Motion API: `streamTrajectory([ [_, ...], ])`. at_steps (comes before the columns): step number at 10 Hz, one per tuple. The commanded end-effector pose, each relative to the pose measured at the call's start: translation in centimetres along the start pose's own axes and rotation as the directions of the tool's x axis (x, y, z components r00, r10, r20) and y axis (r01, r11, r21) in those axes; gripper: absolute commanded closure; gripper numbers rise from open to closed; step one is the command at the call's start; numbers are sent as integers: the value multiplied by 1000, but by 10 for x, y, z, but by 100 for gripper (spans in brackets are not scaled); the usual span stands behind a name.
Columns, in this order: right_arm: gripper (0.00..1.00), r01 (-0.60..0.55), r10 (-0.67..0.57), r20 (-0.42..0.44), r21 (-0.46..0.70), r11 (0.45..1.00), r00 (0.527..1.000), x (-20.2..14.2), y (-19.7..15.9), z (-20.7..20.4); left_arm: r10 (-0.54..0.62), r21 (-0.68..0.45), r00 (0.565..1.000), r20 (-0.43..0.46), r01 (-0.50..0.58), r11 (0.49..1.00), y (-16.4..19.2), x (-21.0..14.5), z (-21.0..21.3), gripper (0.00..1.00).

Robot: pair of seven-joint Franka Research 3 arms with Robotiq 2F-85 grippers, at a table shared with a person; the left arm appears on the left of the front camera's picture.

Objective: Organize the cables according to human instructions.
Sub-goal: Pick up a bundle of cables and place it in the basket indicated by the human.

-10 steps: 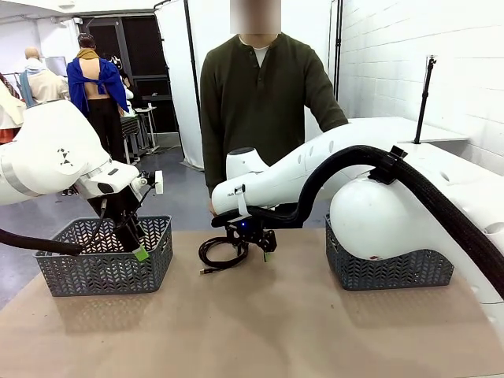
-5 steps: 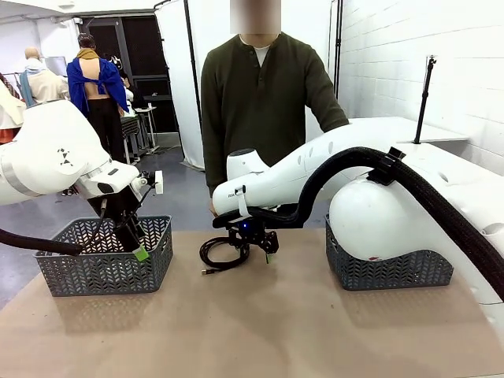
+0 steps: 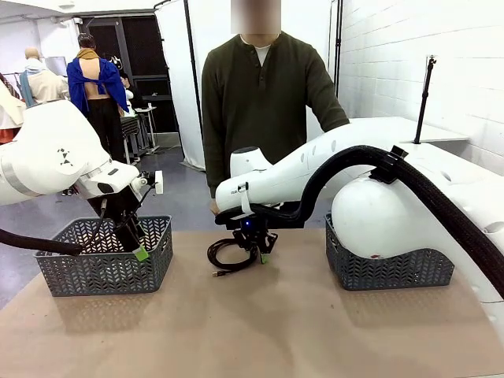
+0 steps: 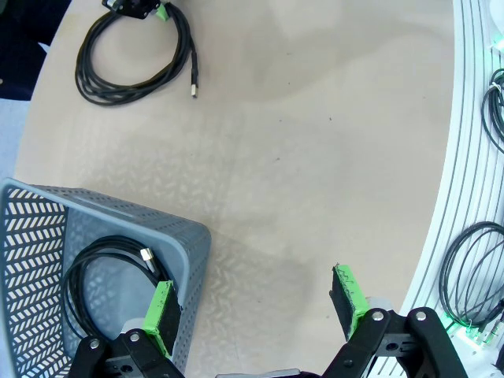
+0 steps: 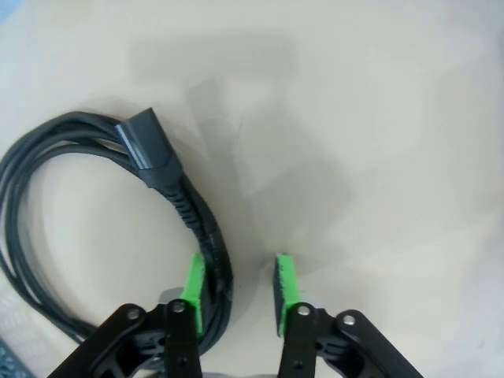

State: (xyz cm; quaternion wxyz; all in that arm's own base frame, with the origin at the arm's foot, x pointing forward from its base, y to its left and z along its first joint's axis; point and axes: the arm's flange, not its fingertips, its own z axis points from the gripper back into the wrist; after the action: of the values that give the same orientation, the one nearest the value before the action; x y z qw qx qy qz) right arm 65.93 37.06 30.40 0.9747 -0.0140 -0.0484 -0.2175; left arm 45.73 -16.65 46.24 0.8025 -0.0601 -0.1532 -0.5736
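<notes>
Brown paper-like board covers the table [image 3: 260,331], and near its far edge, about the middle, a coiled black cable [image 3: 230,257] lies flat with one loose end trailing toward the robot's side. The right gripper [image 3: 261,253] is down at the coil's right rim. From the right wrist view, its green pads [image 5: 194,290] stand part-way in with a clear gap between them; the cable [image 5: 94,213] runs just inside the left-hand pad, touching it or nearly so, and the chunky plug [image 5: 146,146] lies on the loops a little ahead of the fingers. The cable sits between the pads, but I see no pinch on the cord, and whether the jaws count as spread or pressed I cannot tell.

The left gripper [image 3: 138,246] hangs over the grey mesh basket [image 3: 94,272] at the table's left edge, its fingers spread wide. In the left wrist view one pad is over the basket's inside and the other [image 4: 346,298] over bare board beyond the basket's corner [image 4: 193,244]. A second coiled cable [image 4: 102,283] rests in the bottom of that basket.

A matching grey basket [image 3: 394,272] stands at the right edge, partly behind the right arm. The person in the olive shirt [image 3: 264,102] stands at the far side, directly behind the coil.
</notes>
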Motion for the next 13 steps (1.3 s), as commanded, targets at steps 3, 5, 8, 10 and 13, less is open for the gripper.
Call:
streamTrajectory([
  [3, 100, 24, -24, -19, 27, 999, 1000, 6, -7, 9, 2, 5, 1000, -2, -2, 1000, 2, 2, 1, 0],
  [5, 100, 29, -27, -33, 48, 998, 999, 7, -14, 15, 2, 5, 1000, -2, -2, 1000, 2, 2, 1, 0],
  [8, 100, -37, 42, -53, 86, 996, 998, 6, -26, 40, 2, 5, 1000, -2, -2, 1000, 2, 2, 1, 0],
  [10, 100, -255, 262, -120, 73, 964, 957, 1, -46, 73, 2, 5, 1000, -2, -2, 1000, 2, 2, 1, 0],
  [13, 100, -527, 523, -146, 15, 850, 840, 5, -62, 110, 2, 5, 1000, -2, -2, 1000, 2, 2, 1, 0],
])
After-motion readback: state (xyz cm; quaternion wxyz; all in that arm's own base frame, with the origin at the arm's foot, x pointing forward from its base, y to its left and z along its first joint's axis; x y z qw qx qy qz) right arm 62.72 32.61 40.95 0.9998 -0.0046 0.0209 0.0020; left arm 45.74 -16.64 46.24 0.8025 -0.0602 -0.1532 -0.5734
